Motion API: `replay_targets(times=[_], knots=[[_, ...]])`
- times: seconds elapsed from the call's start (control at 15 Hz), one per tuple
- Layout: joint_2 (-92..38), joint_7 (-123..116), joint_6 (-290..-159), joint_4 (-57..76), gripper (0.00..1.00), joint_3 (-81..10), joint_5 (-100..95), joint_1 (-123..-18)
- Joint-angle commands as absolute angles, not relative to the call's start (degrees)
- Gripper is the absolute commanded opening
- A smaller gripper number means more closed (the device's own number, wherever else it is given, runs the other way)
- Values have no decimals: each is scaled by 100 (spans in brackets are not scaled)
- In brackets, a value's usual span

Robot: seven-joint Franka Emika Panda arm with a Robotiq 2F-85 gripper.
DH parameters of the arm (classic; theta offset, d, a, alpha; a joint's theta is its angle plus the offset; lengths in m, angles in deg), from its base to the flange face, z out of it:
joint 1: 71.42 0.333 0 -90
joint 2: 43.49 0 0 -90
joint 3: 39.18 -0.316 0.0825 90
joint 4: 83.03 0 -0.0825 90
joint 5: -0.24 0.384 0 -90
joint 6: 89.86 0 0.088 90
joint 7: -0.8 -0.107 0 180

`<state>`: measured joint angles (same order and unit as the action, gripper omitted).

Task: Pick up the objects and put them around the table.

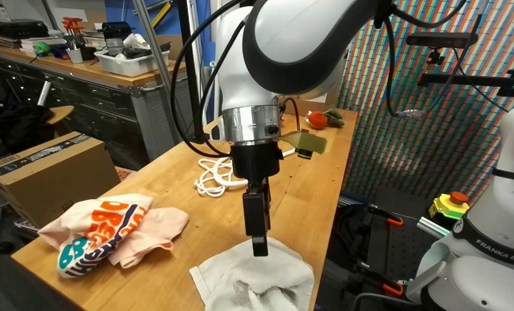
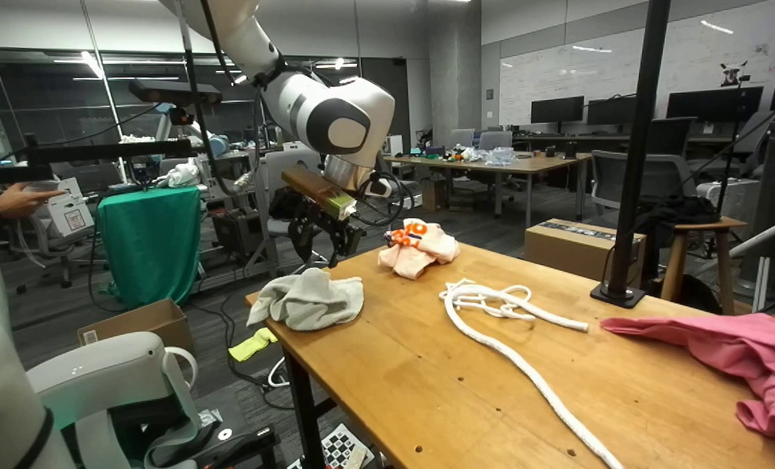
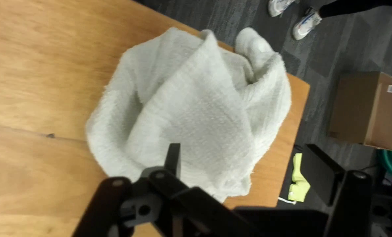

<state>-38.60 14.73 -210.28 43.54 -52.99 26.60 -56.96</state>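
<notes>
Fluffy pale towel (image 3: pixel 199 112) heaped below wide-spread fingers (image 3: pixel 174 161)

The towel is thick and napped, bunched in broad folds at the corner of the smooth light-wood table (image 2: pixel 426 391). Elsewhere on the table, a pink cloth (image 2: pixel 746 348) lies in loose creases, a thick white rope (image 2: pixel 536 378) curves beside a tangle of thin cord (image 2: pixel 485 305), and a peach cloth (image 1: pixel 106 233) printed with orange, teal and navy lettering sits rumpled. The gripper (image 3: pixel 247 164) stands wide just above the towel: in the wrist view one finger shows over it, the other beyond the table's edge.

FRANKA EMIKA — on black band (image 1: pixel 494 248)
</notes>
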Motion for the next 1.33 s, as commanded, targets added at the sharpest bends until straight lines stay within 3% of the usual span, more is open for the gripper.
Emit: replay_targets(times=[0.0, 0.73, 1.27], knots=[[-3817, 1184, -21586, 4425, 100, -5239, 1421, -5722], [-3536, -587, -23956, 5135, 100, -4568, -3195, -5781], [-3336, -2065, -24346, 5014, 100, -4182, -4804, -5770]])
